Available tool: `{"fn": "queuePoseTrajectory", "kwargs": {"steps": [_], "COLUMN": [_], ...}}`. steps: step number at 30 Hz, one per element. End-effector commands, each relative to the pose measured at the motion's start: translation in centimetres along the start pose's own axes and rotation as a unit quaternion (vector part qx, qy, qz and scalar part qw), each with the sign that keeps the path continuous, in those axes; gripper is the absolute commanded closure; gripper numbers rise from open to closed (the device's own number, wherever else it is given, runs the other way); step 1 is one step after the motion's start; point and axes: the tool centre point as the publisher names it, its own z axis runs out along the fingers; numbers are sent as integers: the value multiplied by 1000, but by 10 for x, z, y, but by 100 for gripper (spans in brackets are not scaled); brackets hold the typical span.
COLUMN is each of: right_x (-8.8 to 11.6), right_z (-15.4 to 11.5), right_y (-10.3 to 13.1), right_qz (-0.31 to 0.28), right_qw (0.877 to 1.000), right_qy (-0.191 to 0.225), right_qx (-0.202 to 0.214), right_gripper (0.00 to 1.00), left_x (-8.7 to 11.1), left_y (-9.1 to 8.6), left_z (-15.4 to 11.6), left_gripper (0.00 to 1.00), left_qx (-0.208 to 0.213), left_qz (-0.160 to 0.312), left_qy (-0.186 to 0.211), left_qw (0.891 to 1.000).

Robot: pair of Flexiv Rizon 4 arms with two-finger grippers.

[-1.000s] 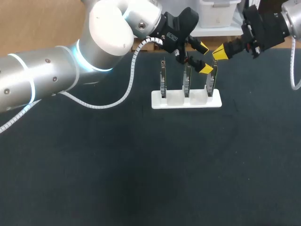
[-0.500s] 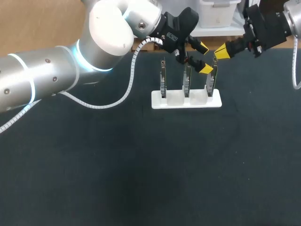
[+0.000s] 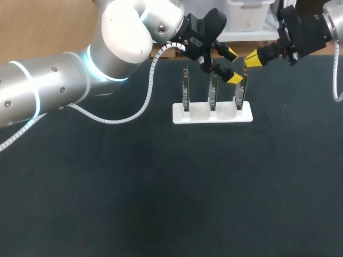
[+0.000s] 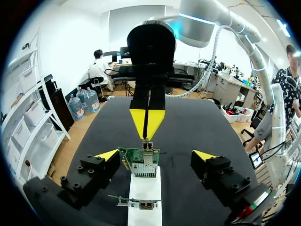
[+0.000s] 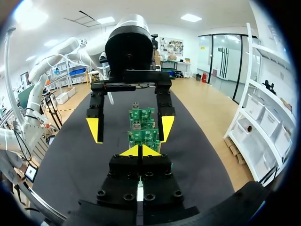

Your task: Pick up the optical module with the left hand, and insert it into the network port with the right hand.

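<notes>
A white stand [image 3: 211,114] holds three upright green network cards. In the head view my left gripper [image 3: 233,66] is open, its yellow tips straddling the top of the rightmost card [image 3: 241,94]. From the right, my right gripper [image 3: 252,59] is shut and points at that card's top. In the left wrist view the card [image 4: 141,162] sits between my open left gripper's [image 4: 155,155] fingers. A small metal module [image 4: 147,145] sits at its edge, just before the shut right gripper [image 4: 146,123]. In the right wrist view my shut right gripper [image 5: 139,150] faces the near card [image 5: 145,136].
The middle card [image 3: 213,91] and left card [image 3: 185,92] stand in the same stand, close beside the left gripper. A white bin [image 3: 246,15] lies past the dark table's far edge. My left arm [image 3: 64,80] spans the table's left back part.
My right gripper shifted very slightly to the right, then held still. The left gripper and the cards have not moved.
</notes>
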Motion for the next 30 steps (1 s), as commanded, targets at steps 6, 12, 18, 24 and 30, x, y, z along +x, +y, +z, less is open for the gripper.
{"fn": "queuePoseTrajectory", "kwargs": {"steps": [6,12,18,24,30], "right_x": [-1,0,2,2,3], "right_z": [2,4,4,8,9], "right_y": [-5,-4,-3,-3,-2], "right_qz": [-2,0,6,7,10], "right_qw": [1000,1000,1000,1000,1000], "right_qy": [4,5,7,5,5], "right_qx": [-8,-12,-13,-15,-18], "right_gripper": [100,100,100,100,100], "left_x": [0,0,0,0,0], "left_y": [0,0,0,0,0], "left_z": [0,0,0,0,0], "left_gripper": [0,0,0,0,0], "left_qx": [0,0,0,0,0], "left_qz": [0,0,0,0,0], "left_qy": [1,1,1,1,1], "left_qw": [1000,1000,1000,1000,1000]}}
